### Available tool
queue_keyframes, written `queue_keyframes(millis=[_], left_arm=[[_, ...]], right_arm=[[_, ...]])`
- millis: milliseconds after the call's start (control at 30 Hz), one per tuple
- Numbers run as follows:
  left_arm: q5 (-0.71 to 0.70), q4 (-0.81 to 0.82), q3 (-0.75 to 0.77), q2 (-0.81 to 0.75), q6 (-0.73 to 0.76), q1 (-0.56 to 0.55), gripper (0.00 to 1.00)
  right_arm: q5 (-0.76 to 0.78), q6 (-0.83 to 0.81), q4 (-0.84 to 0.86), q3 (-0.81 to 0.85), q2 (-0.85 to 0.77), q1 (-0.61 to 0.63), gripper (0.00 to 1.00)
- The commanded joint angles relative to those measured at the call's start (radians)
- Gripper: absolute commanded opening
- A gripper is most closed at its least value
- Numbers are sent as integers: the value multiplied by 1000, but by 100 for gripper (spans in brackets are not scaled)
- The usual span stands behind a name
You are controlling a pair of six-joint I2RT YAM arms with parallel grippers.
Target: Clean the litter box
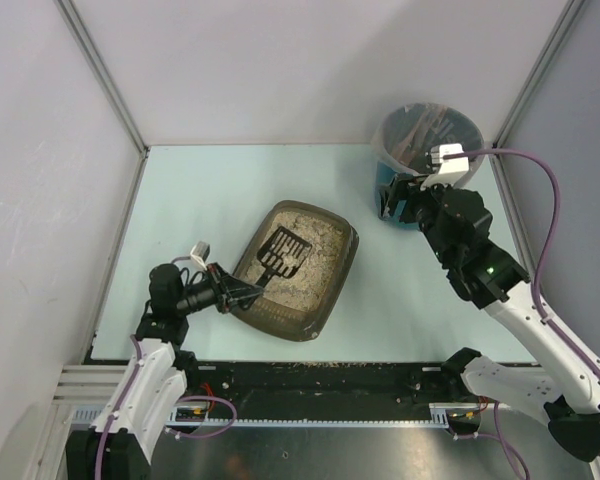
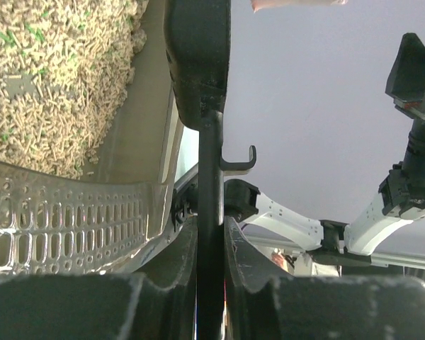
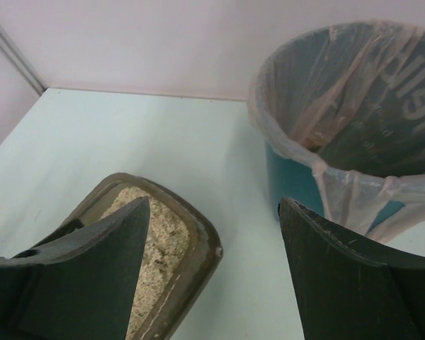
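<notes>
Overhead view, close wrist views, litter box (image 1: 285, 317) shared

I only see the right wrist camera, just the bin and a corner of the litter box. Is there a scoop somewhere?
Observer: Yes. The left gripper is shut on the handle of the scoop, whose slotted head is over the litter box.
Operator: What's the litter like?
Observer: Close up, the litter is pale pellets with a few green bits.
Operator: Where's my gripper from above?
Observer: The right gripper hangs by the bin, which stands in the far right corner of the table.
</notes>
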Motion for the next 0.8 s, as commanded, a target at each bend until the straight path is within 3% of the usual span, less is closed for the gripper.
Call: queue_keyframes(millis=[0,100,200,300,467,667,767], left_arm=[[-7,78,32,-18,-30,9,0],[38,-49,101,41,115,-36,0],[-12,41,72,14,16,-5,0],[-1,-61,124,55,124,-66,0],[-6,-75,136,46,111,-25,0],[2,34,89,38,14,-14,0],[37,-35,116,64,94,-40,0]], right_arm=[[35,-65,5,76,-16,-44,78],[14,-93,6,82,-16,-83,78],[-61,-116,0,99,-7,-130,78],[-213,-125,-26,137,25,-213,76],[-454,-164,-145,255,119,-316,78],[-584,-205,-262,344,243,-348,75],[-615,-230,-291,382,299,-359,74]])
